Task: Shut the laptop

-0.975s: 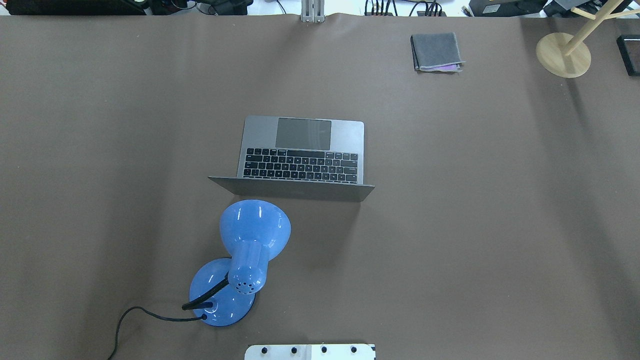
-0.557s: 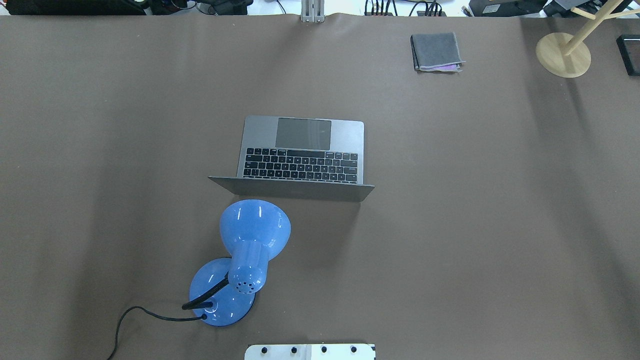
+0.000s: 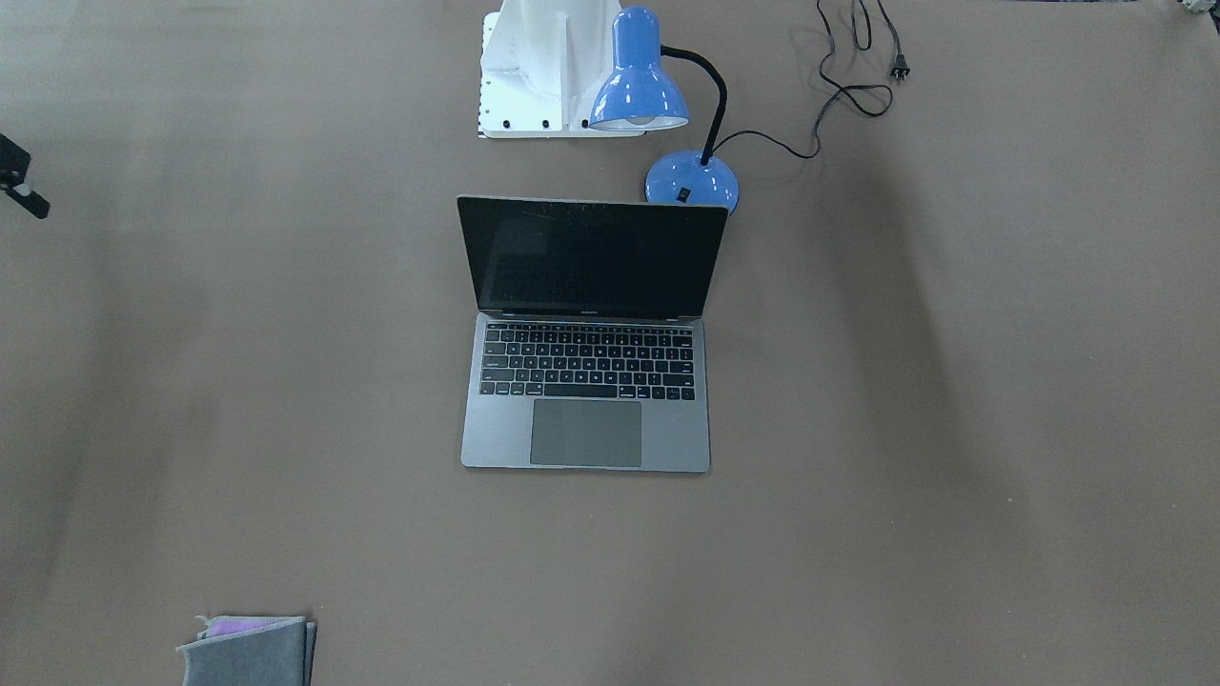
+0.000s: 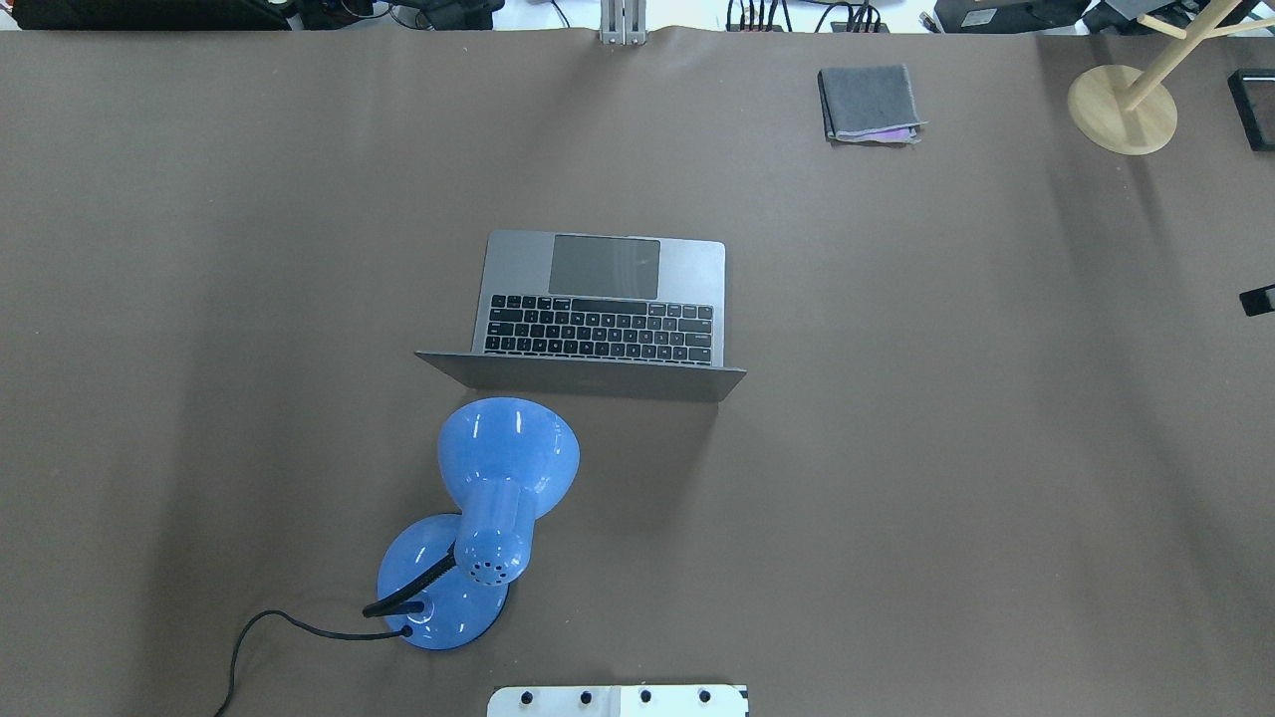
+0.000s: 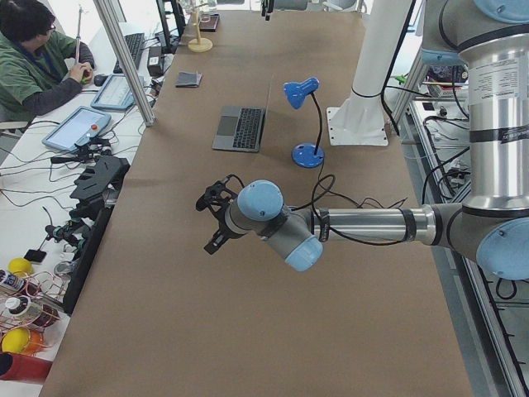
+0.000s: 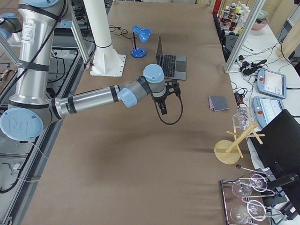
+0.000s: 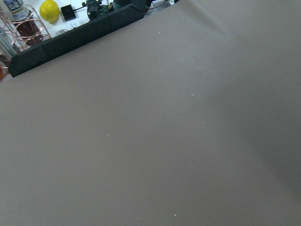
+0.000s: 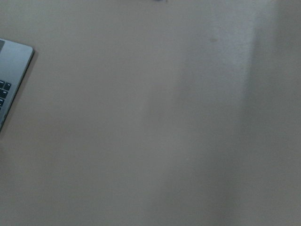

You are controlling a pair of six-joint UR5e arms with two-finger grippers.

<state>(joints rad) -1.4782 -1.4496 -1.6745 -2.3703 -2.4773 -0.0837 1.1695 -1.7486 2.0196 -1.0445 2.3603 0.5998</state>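
Note:
The laptop (image 4: 605, 299) stands open in the middle of the table, its lid upright and its dark screen (image 3: 591, 255) facing away from the robot's base. It also shows in the side views (image 5: 240, 128) (image 6: 171, 65), and its corner shows in the right wrist view (image 8: 9, 70). My right gripper (image 4: 1257, 299) (image 3: 19, 186) reaches into the edge of the two fixed views, far to the laptop's right. It is open. My left gripper (image 5: 213, 240) shows only in the exterior left view, far from the laptop. It is open too.
A blue desk lamp (image 4: 498, 478) stands just behind the laptop's lid on the robot's side, its cord (image 3: 839, 90) trailing off. A folded grey cloth (image 4: 869, 103) lies at the far right. A wooden stand (image 4: 1123, 108) is at the far right corner. The white robot base (image 4: 618, 701) is at the near edge.
A dark tip of my right gripper has come into the overhead view at its right edge. The laptop and the lamp have not moved.

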